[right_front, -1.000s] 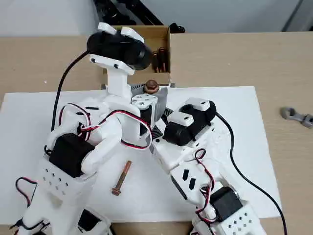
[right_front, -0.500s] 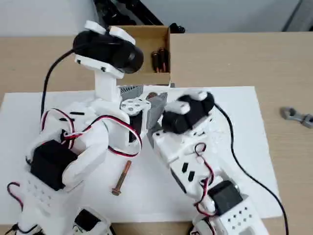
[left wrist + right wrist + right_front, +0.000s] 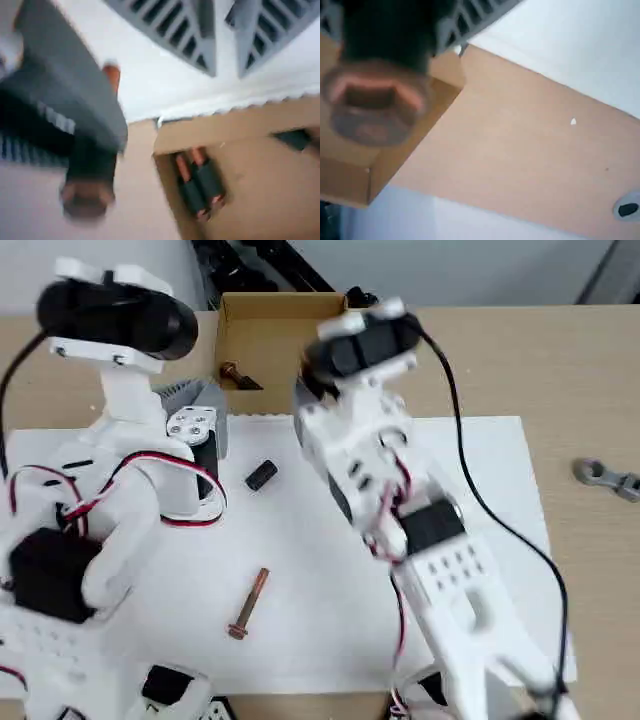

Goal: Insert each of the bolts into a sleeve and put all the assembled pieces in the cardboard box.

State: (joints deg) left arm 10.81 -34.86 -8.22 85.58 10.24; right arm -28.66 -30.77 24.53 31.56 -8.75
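1. Open room. The white sheet covers the near part of the table. Its middle strip, between the two arms, is left open. The cardboard box stands on the bare table against the sheet's far edge. A metal tool lies on the table to the right, well apart from the sheet.

2. Change. The left arm has been drawn back to the left and the right arm has been swung far toward the box. A loose sleeve is now uncovered on the sheet. The loose bolt lies nearer, where it lay before.

3. Grippers. The left gripper hangs over the sheet's far edge, left of the box. Its jaws are slightly spread, with nothing between them. The right gripper is pinched on an assembled piece, which is held bolt head up at the box's right corner.

4. Container. Two finished pieces lie side by side against one wall of the box. A further piece lies at its near left corner.
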